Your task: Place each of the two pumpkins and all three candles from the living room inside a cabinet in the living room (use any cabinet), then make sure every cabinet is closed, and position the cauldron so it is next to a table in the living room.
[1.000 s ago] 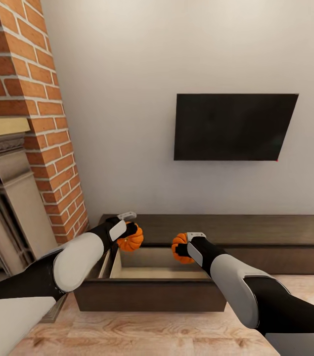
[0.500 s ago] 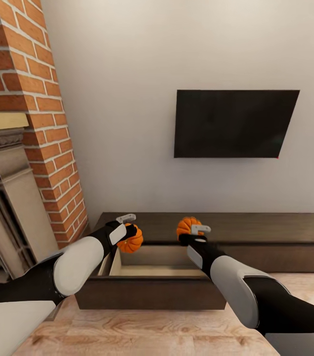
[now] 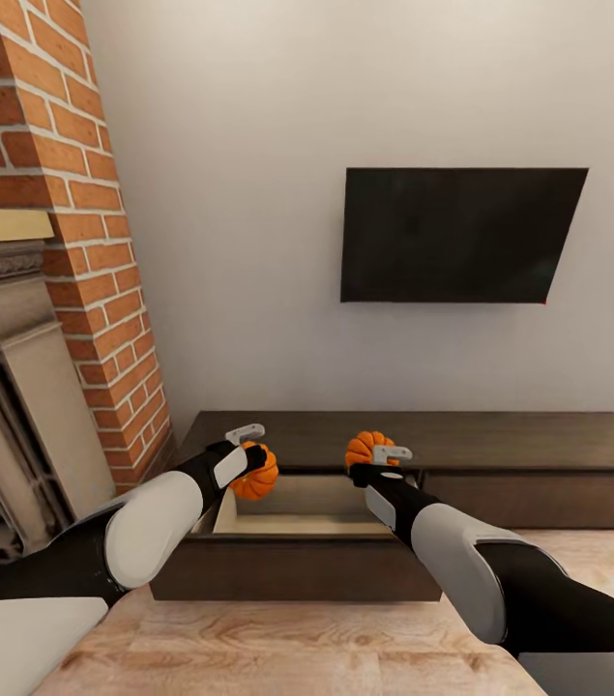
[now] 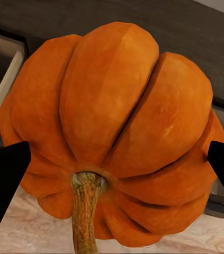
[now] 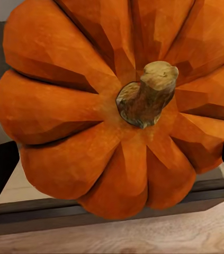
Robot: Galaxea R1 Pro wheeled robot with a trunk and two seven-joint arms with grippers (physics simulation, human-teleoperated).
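Each arm carries a pumpkin over the one pulled-out drawer [image 3: 297, 517] of the cabinet [image 3: 500, 440], and the coming move turns on how each load stands to that pale opening below; the left gripper [image 3: 247, 447] is clamped on the left pumpkin [image 3: 256, 474], which hangs at the drawer's left rear corner, close to its side wall; the right gripper [image 3: 376, 462] is clamped on the right pumpkin [image 3: 368, 449], which sits higher, near the drawer's right rear edge and partly against the cabinet top, so it seems to lie nearer the rim than the middle; the drawer's long axis runs side to side along the wall; in the left wrist view the left pumpkin [image 4: 112, 137] sits between dark fingertips [image 4: 6, 180]; in the right wrist view the right pumpkin's [image 5: 117, 106] stem faces the camera; judging from this, both need to come slightly forward and down.
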